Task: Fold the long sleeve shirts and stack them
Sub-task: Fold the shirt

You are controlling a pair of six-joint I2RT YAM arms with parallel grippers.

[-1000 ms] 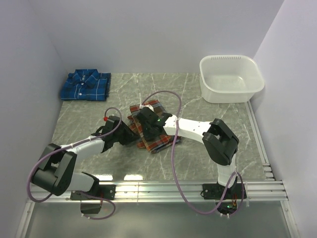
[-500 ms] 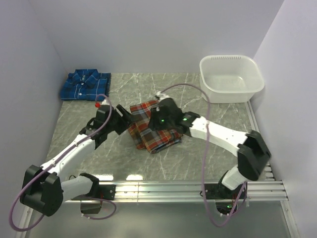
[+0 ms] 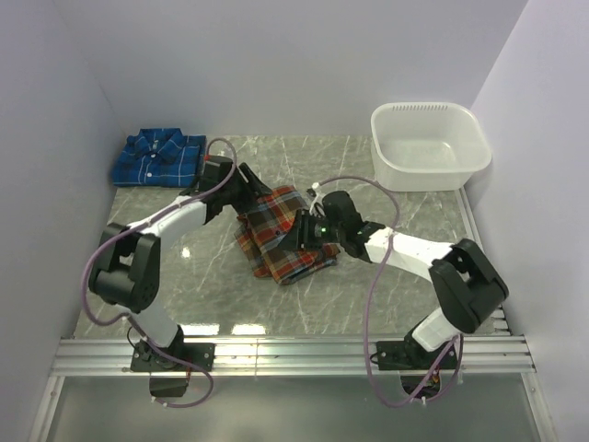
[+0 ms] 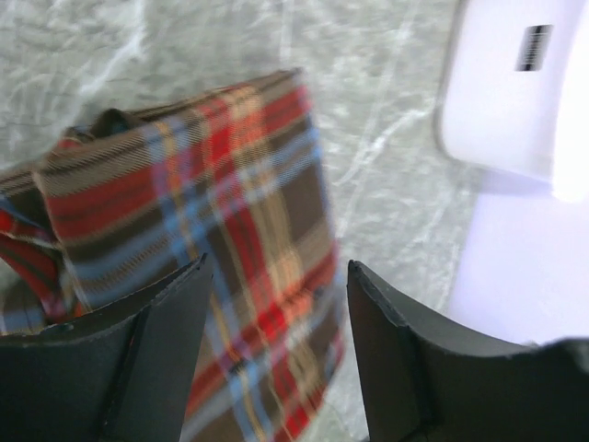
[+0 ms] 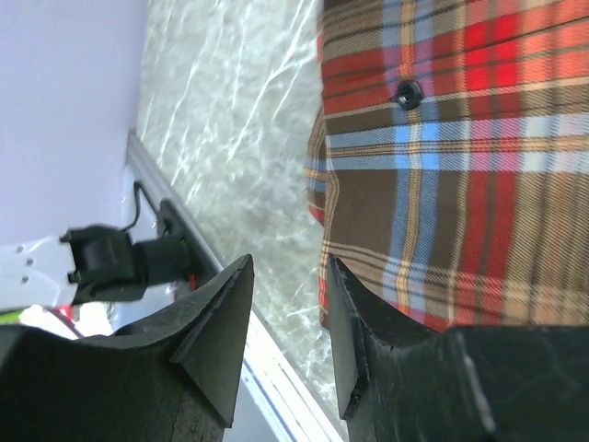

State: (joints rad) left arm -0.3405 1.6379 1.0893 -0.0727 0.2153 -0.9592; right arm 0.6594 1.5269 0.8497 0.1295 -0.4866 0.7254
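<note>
Both arms have swung to new spots. On the gray marble desk (image 3: 386, 295), the red shirt (image 3: 281, 241) lies folded in the middle. The blue shirt (image 3: 158, 158) sits folded far left. The left hand (image 3: 254, 190) is at the red shirt's far corner and the right hand (image 3: 303, 231) at its side. Both have fingers apart and hold nothing. A lopsided grab could undo the folds. The walls are pale.
</note>
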